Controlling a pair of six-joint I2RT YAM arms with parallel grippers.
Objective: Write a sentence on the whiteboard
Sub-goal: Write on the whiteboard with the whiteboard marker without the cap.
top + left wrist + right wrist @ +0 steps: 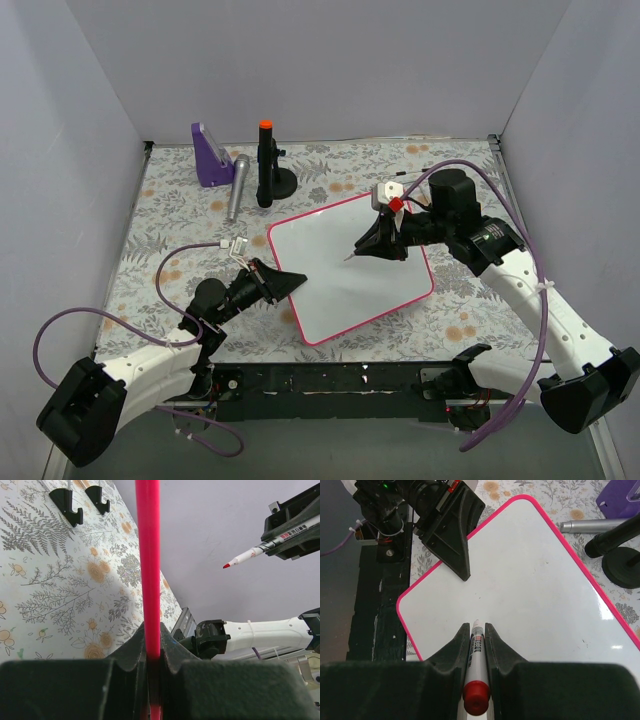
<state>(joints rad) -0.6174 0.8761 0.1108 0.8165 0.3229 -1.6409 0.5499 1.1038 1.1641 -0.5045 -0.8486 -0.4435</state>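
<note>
The table (170, 240) has a floral-print cover, with the pink-framed whiteboard (350, 290) held up above mid-table, plus a purple holder (210, 155), a silver cylinder (237, 188) lying flat and an orange-topped black stand (268, 172) bunched together far left.

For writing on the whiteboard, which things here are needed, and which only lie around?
In use: whiteboard, clamped at its edge by left fingers; red marker in right fingers.
Lying about: purple block; silver cylinder; black stand with orange top.
</note>
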